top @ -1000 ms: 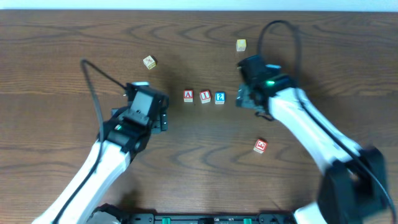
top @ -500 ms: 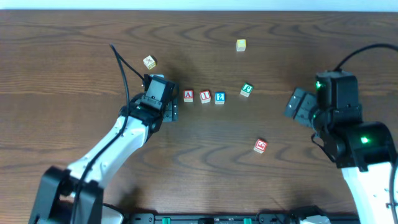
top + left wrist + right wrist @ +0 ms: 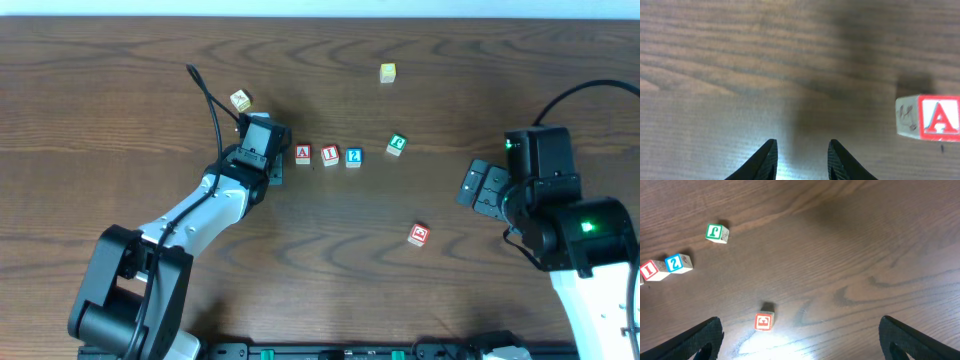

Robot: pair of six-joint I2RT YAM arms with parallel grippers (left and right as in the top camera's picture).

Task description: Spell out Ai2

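Note:
The three cubes stand in a row at mid-table: the red A (image 3: pixel 303 154), the red I (image 3: pixel 330 155) and the blue 2 (image 3: pixel 353 157). My left gripper (image 3: pixel 277 172) sits just left of the A, apart from it. Seen from the left wrist, its jaws (image 3: pixel 801 145) leave a narrow gap over bare wood, with the A cube (image 3: pixel 939 117) off to the right. My right gripper (image 3: pixel 476 186) is far to the right, wide open and holding nothing. The right wrist view takes in the I (image 3: pixel 649 270) and the 2 (image 3: pixel 677 263).
A green-bordered cube (image 3: pixel 397 145) lies just right of the row. A red cube with another symbol (image 3: pixel 418 235) lies nearer the front and shows between the right fingers (image 3: pixel 764 321). Two pale cubes (image 3: pixel 240 99) (image 3: pixel 387 72) lie toward the back.
The left gripper came up beside the A and its jaws narrowed. The right arm drew back to the right, leaving the green-bordered cube lying next to the row.

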